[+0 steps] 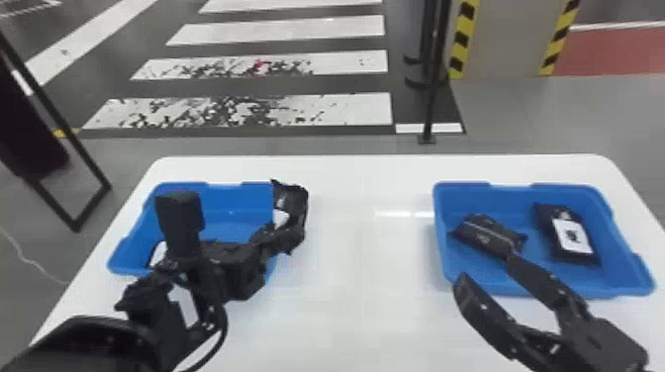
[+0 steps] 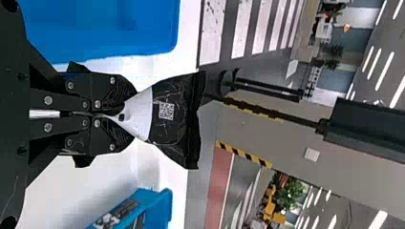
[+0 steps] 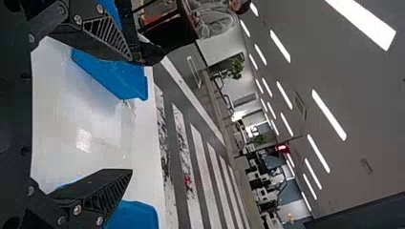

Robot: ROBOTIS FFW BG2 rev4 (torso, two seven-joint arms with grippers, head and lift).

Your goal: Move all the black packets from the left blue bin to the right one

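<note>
My left pincer pinches a packet by its pale-labelled end, at the left bin's inner side. That narrow hold could let it swing or slip onto the counter between the bins. My right pincer, spread at the right bin, might get in the way or nudge the two packets lying there. It isn't touching the nearer one. My left arm hides much of a labelled packet in the left bin; others could be missed behind it.
</note>
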